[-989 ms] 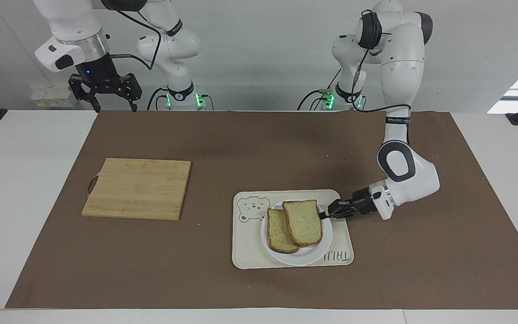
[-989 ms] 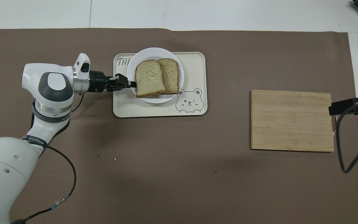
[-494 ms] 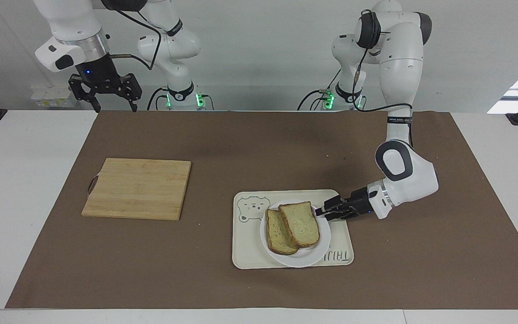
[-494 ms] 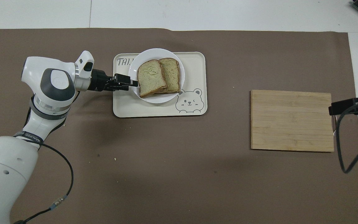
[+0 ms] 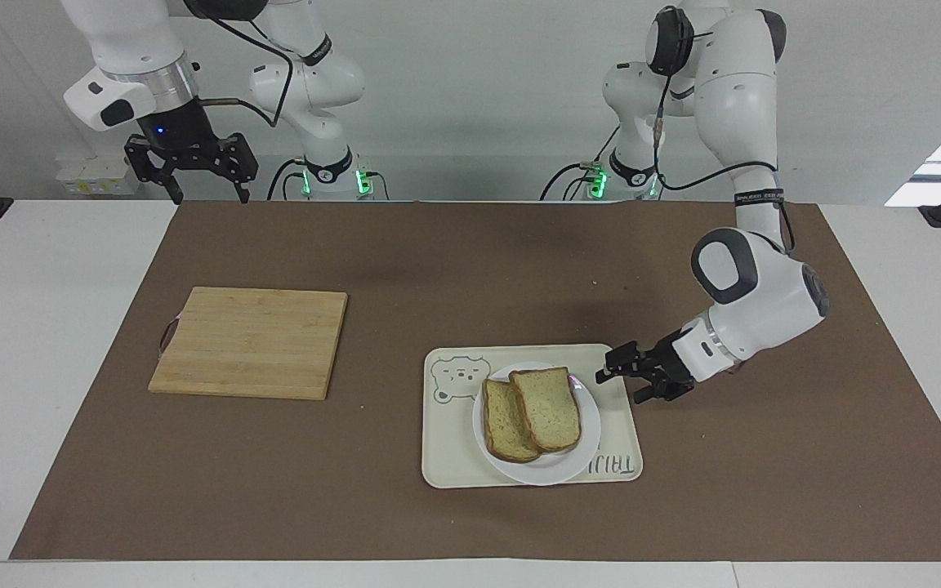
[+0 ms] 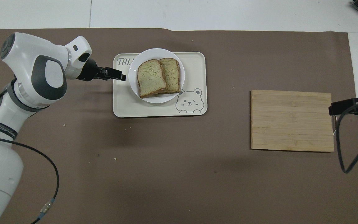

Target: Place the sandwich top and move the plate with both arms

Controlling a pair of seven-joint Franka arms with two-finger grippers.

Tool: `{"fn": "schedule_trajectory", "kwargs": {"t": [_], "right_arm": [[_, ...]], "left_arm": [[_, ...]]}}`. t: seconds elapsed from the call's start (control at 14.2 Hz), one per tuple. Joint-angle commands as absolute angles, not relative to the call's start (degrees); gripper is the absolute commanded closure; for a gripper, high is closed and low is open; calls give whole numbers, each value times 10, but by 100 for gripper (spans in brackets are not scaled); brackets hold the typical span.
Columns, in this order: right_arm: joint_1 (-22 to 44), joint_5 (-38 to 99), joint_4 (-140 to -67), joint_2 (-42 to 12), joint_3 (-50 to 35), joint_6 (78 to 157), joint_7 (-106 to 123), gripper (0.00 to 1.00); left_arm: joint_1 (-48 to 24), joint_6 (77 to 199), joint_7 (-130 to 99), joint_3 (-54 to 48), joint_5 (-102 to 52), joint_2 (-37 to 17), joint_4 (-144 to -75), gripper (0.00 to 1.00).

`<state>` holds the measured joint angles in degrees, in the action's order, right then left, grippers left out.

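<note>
The sandwich top (image 5: 546,407) (image 6: 150,77) lies on the plate (image 5: 560,471) (image 6: 157,99), leaning partly over a smaller slice (image 5: 499,426) (image 6: 172,74). The plate sits on a cream tray. My left gripper (image 5: 619,387) (image 6: 120,75) is open and empty, low over the tray's edge toward the left arm's end, a short gap from the plate and bread. Raised over the table's edge at the right arm's end, my right gripper (image 5: 209,194) is open and holds nothing; that arm waits.
The cream tray (image 5: 454,467) (image 6: 129,109) with a bear drawing lies on a brown mat. A wooden cutting board (image 5: 250,341) (image 6: 291,119) rests on the mat toward the right arm's end.
My left gripper has let go of the plate's rim, opened, and drawn back toward the left arm's end. The plate rests on the tray, with both slices on it. The right arm has not moved.
</note>
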<state>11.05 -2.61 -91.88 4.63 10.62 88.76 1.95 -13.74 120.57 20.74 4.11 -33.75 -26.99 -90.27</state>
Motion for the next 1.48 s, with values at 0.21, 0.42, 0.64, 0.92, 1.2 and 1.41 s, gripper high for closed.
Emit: {"fn": "schedule_trajectory", "kwargs": {"t": [0.21,0.42,0.64,0.92,1.2,1.41], "right_arm": [[102,-25,-916,47,102,881,35,0],[102,-25,-916,47,102,881,35,0],[102,-25,-915,47,103,881,35,0],[102,-25,-915,47,102,881,35,0],[102,-25,-916,47,103,881,35,0],[102,-25,-916,47,102,881,35,0]], "left_arm": [[-143,1207,163,52,-119,-165,-914,0],[-142,1152,166,77,-65,-118,-891,0],[-127,1038,170,98,-33,-107,-809,0],[-91,882,173,98,-33,-82,-740,0],[-89,797,171,100,-30,-40,-742,0],[-88,755,172,106,-28,-20,-743,0]]}}
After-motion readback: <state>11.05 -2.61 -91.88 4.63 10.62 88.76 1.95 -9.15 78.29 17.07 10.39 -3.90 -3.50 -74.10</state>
